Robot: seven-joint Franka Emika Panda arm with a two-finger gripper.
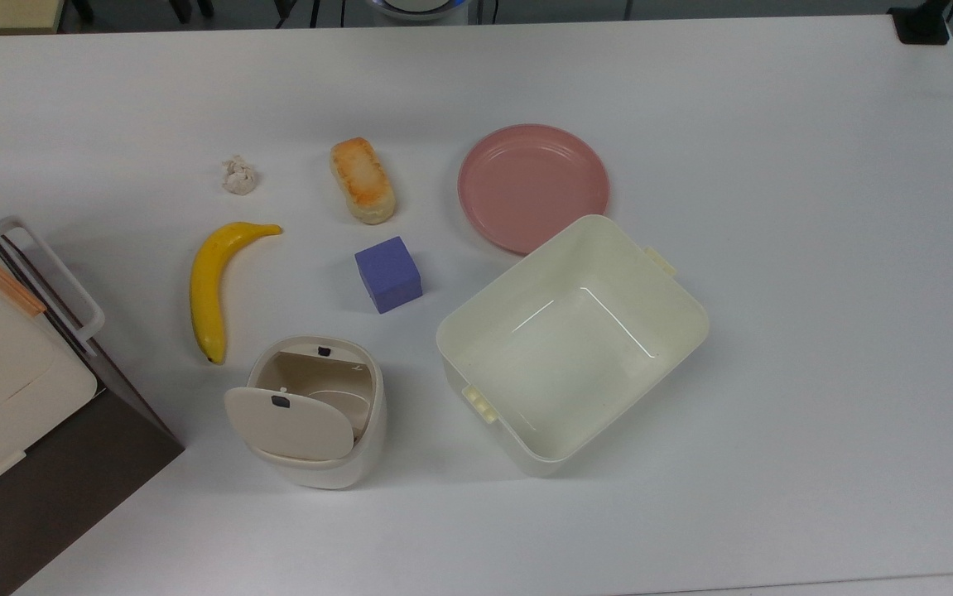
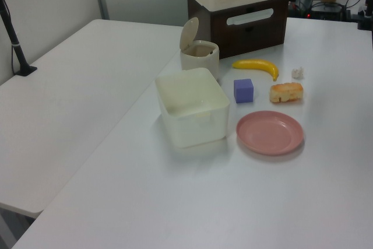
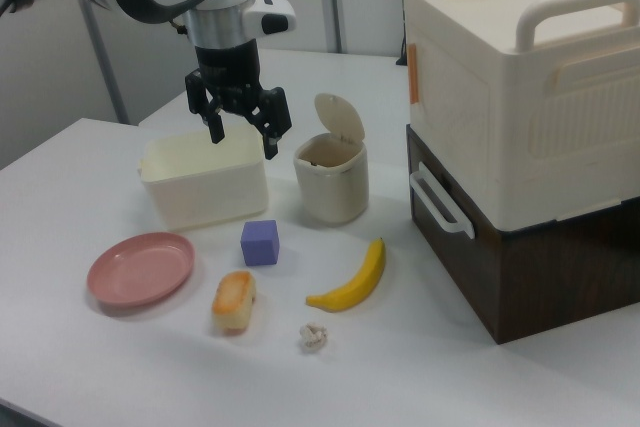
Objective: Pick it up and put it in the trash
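No legible text, labels, brands or numbers anywhere. All surfaces plain across the three views.

White rounded arm segments with a dark joint cap, black end effector (image 3: 241, 133), two black fingers
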